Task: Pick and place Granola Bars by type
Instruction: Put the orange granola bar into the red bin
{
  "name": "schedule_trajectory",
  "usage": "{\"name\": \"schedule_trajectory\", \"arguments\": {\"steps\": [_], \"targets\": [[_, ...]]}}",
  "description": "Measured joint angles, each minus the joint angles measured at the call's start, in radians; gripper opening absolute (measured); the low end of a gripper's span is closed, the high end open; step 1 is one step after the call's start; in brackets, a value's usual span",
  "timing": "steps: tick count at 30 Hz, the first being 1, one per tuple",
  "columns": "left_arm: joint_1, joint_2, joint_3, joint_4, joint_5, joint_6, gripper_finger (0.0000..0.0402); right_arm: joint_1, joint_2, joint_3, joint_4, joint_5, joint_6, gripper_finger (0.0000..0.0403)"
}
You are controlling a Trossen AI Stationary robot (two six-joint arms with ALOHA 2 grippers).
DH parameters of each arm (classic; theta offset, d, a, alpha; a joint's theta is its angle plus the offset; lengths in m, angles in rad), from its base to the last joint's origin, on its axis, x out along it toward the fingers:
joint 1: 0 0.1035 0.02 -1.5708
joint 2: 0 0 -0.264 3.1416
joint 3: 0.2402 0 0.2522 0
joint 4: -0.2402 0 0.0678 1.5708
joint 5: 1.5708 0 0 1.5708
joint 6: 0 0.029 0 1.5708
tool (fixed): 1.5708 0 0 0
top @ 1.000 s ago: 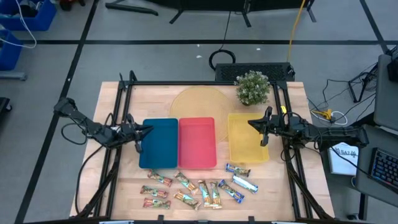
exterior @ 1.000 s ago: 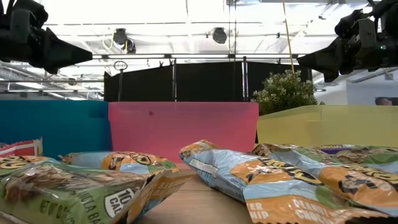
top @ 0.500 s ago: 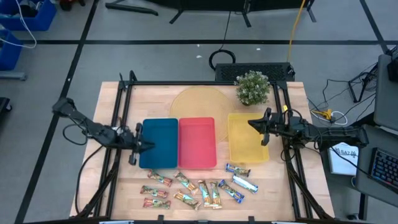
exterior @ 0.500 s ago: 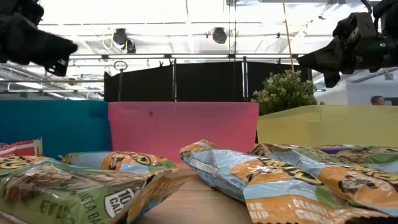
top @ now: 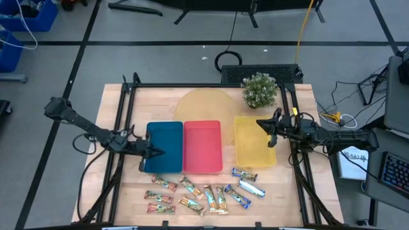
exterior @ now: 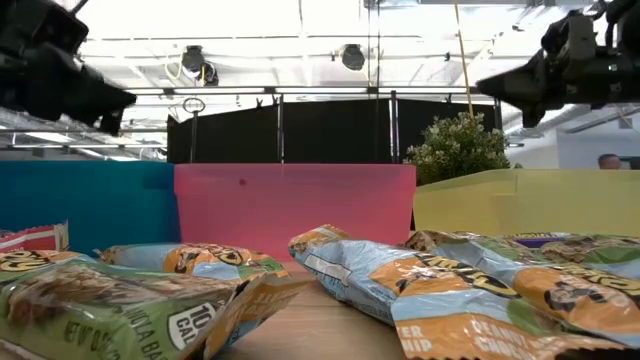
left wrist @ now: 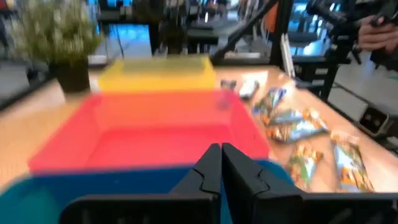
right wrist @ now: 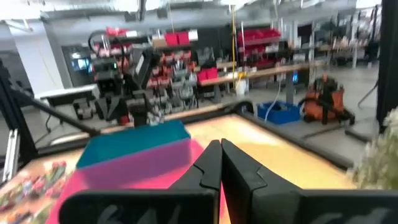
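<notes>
The granola bars (top: 204, 195) lie in a loose group on the table's near part: red-green ones (top: 160, 197) to the left, orange-gold ones (top: 216, 199) in the middle, blue-silver ones (top: 248, 185) to the right. The low view shows them close up (exterior: 420, 285). My left gripper (top: 153, 152) is shut and hovers over the left near part of the blue tray (top: 167, 137); in its wrist view (left wrist: 221, 148) the bars (left wrist: 298, 127) lie off to one side. My right gripper (top: 260, 124) is shut and hangs above the yellow tray (top: 249, 156).
Blue, red (top: 202, 145) and yellow trays stand side by side across the table's middle. A potted plant (top: 259, 89) and a round pale mat (top: 201, 105) sit at the far side. Black frame rails (top: 124, 121) run along both table sides. A person's hand (left wrist: 380, 34) shows beyond the table.
My left gripper has moved toward the table's near edge and a little to the right, ending over the blue tray's left near part; its arm has swung with it. It has gone from slightly open to shut. The bars and trays have not moved.
</notes>
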Motion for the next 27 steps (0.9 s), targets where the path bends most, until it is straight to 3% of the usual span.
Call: {"name": "schedule_trajectory", "arguments": {"steps": [4,9,14,17,22,27], "targets": [[0.0,0.052,0.0,0.15,0.003,0.048,0.0027,0.0,0.0,0.0,0.079,-0.003,-0.002,0.0],[0.0,0.072,0.0,0.178,0.001,0.069,0.0024,0.0,0.0,0.0,0.221,-0.005,-0.002,0.0],[0.0,0.072,0.0,0.215,-0.026,0.07,0.0013,0.028,0.057,0.014,0.308,-0.155,0.001,0.0],[0.0,0.072,0.0,0.218,-0.025,0.047,0.0005,0.088,0.14,0.05,0.298,-0.179,0.009,0.0],[0.0,0.072,0.0,0.215,-0.029,0.051,0.001,0.228,0.362,0.188,0.243,-0.123,-0.01,0.0],[0.0,0.072,0.0,0.213,-0.029,0.052,0.0037,0.398,0.667,0.454,0.04,0.097,-0.126,0.0]]}}
